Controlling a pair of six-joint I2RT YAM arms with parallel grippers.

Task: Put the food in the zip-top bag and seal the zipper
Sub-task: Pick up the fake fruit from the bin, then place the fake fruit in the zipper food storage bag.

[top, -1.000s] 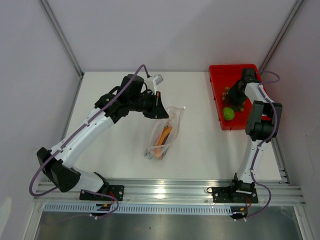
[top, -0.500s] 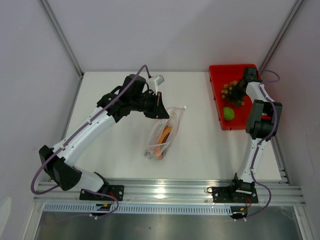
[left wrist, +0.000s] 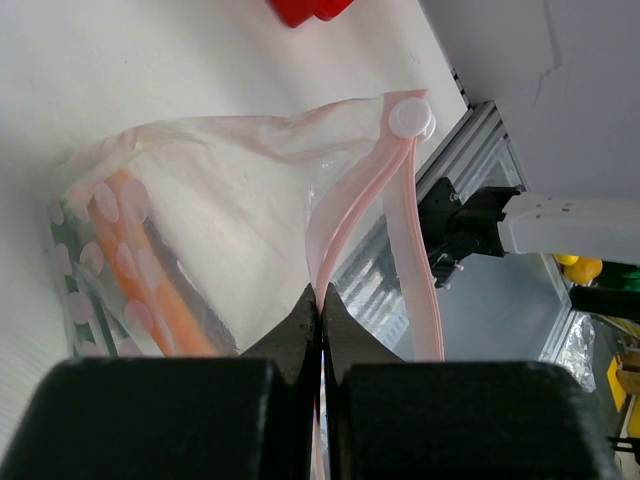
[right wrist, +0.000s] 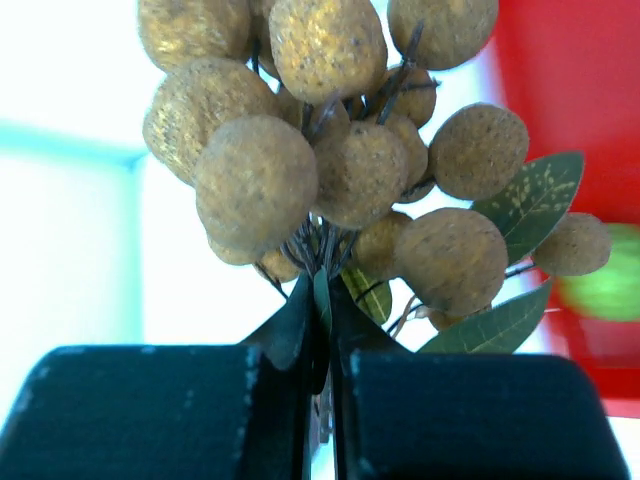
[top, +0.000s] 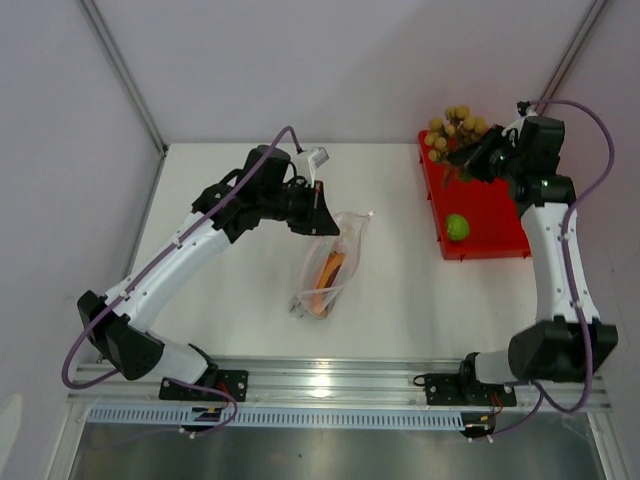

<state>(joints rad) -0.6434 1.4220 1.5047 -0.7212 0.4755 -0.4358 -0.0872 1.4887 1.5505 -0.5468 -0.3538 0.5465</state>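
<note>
The zip-top bag [top: 330, 265] lies mid-table, its mouth lifted by my left gripper [top: 318, 208]. In the left wrist view that gripper [left wrist: 322, 305] is shut on the pink zipper [left wrist: 400, 200] strip, and the bag [left wrist: 230, 200] gapes open. An orange long piece [left wrist: 150, 285] and something green lie inside. My right gripper [top: 462, 160] is shut on the stems of the bunch of tan round fruits [top: 455, 128] and holds it in the air over the red tray's far left corner. The right wrist view shows the bunch [right wrist: 330, 140] above the closed gripper [right wrist: 322, 300]. A green round fruit [top: 457, 227] rests on the tray.
The red tray [top: 495, 215] sits at the back right of the table against the wall. An aluminium rail [top: 330, 380] runs along the near edge between the arm bases. White walls close in the back and both sides.
My right gripper closed on the bunch in the tray and raised it up toward the back. The left arm kept still, holding the bag's edge.
</note>
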